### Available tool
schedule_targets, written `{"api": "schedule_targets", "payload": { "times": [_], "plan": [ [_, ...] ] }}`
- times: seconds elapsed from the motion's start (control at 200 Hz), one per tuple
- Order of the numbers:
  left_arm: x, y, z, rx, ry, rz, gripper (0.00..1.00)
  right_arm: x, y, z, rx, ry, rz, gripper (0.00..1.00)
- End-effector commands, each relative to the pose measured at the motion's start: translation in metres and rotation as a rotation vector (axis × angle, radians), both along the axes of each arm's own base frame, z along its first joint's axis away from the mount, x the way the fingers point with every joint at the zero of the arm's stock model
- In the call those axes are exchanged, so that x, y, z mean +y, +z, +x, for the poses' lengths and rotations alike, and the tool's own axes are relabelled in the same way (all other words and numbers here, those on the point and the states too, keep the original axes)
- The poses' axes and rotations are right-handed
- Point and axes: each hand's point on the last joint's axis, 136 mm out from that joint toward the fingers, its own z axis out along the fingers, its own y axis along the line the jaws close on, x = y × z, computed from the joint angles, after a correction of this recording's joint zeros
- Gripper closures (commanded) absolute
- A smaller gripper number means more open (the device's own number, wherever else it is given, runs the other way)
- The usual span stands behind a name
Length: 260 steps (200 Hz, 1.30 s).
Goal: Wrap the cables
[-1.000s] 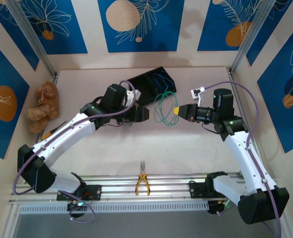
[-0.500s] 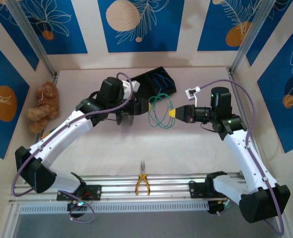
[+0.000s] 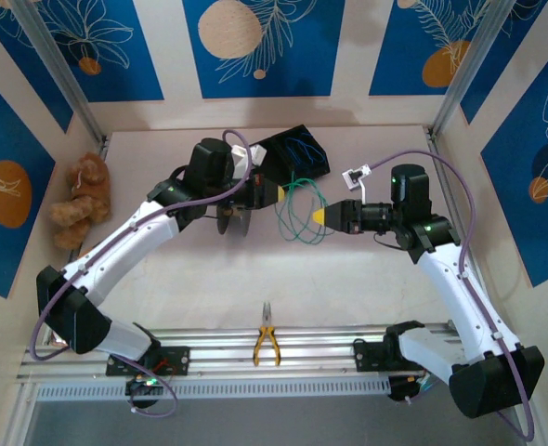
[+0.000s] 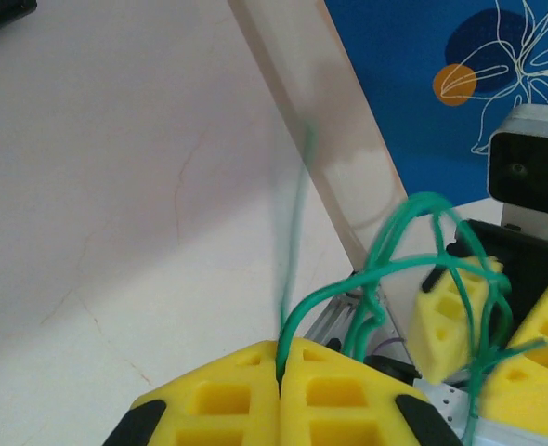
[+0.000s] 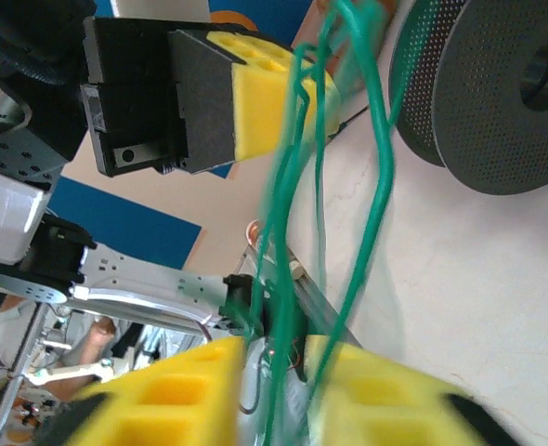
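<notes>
Both closer now: left tool (image 3: 279, 193), right tool (image 3: 319, 215), cables (image 3: 299, 223) between.

In the right wrist view the right gripper (image 5: 274, 381) at 6 o'clock is smeared and cut by the bottom edge. The green cable (image 5: 385, 177) blurs between its pads (image 5: 172, 400), so we cannot tell whether they pinch it, and the spool (image 5: 497, 93) at 2 o'clock runs off the right edge. In the left wrist view the left gripper (image 4: 280, 381) is cropped at 6 o'clock and one strand fades into blur toward 12, while from above the blue strands (image 3: 297, 145) on the black pouch (image 3: 308, 167) at 12 o'clock are too small for us to trace.
</notes>
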Motion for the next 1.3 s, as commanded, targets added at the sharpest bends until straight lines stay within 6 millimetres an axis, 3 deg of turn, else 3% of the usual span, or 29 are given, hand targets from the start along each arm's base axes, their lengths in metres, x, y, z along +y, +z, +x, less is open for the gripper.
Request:
{"api": "schedule_targets", "payload": {
  "times": [0.0,0.065,0.185,0.32,0.445,0.565,0.655,0.905,1.1,1.296],
  "plan": [
    [0.006,0.017,0.007,-0.079,0.026,-0.004,1.00,-0.006,0.013,-0.003,-0.052,-0.030,-0.033,0.45],
    [0.011,0.015,0.008,-0.119,0.038,0.028,1.00,-0.012,0.019,-0.001,-0.063,-0.063,-0.045,0.38],
    [0.014,0.011,0.005,-0.192,0.008,0.068,1.00,-0.020,0.034,0.000,-0.091,-0.108,-0.045,0.34],
    [0.021,0.004,0.007,-0.274,0.015,0.145,1.00,-0.031,0.042,0.011,-0.087,-0.182,-0.092,0.35],
    [0.027,0.006,0.007,-0.365,0.040,0.199,1.00,-0.034,0.044,0.017,-0.074,-0.201,-0.123,0.43],
    [0.026,0.011,0.004,-0.448,0.030,0.215,1.00,-0.026,0.053,0.016,-0.080,-0.149,-0.086,0.59],
    [0.023,0.014,-0.002,-0.490,-0.009,0.209,1.00,-0.022,0.058,0.019,-0.091,-0.128,-0.084,0.64],
    [0.011,0.020,-0.026,-0.532,-0.186,0.172,1.00,-0.015,0.068,0.047,-0.096,-0.091,-0.094,0.60],
    [0.007,0.019,-0.029,-0.535,-0.225,0.181,1.00,0.002,0.074,0.064,-0.079,-0.043,-0.085,0.54],
    [0.001,0.017,-0.028,-0.539,-0.236,0.178,1.00,0.028,0.058,0.073,-0.030,-0.008,-0.140,0.52]
  ]
}}
